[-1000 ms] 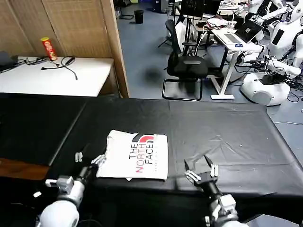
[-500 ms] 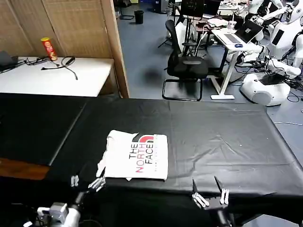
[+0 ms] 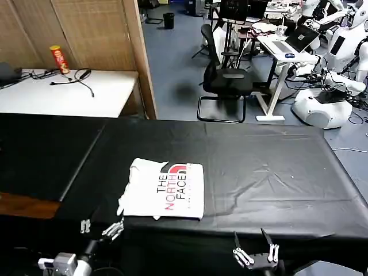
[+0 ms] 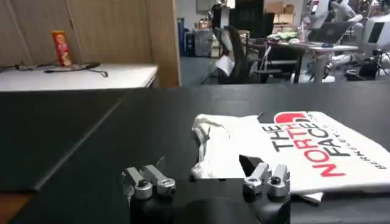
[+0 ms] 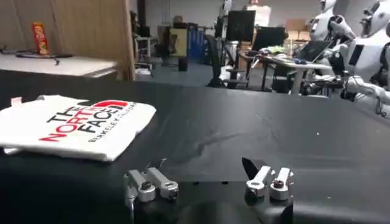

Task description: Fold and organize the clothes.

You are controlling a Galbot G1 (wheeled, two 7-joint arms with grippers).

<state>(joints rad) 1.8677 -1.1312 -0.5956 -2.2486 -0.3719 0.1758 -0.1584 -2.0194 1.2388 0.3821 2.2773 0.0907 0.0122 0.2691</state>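
- One white T-shirt [image 3: 165, 189] lies folded, print up, on the black desk [image 3: 276, 167] near its front edge.
- Your left tool [image 3: 100, 228] and right tool [image 3: 253, 251] hang spread and empty below that edge.
- Judge the fold finished; retreat without snagging cloth.

The white T-shirt [image 3: 164, 189] lies folded into a compact, roughly rectangular packet on the black tablecloth [image 3: 270, 167], print side up — "THE NORTH FACE" in black and red, with a red logo patch at the far edge. The lettering runs sideways as the head view sees it. The packet sits left of the table's middle, close to the near edge. Its left side is less tidy — a rumpled flap of fabric [image 4: 210, 137] bunches up there, and a small corner pokes out underneath.
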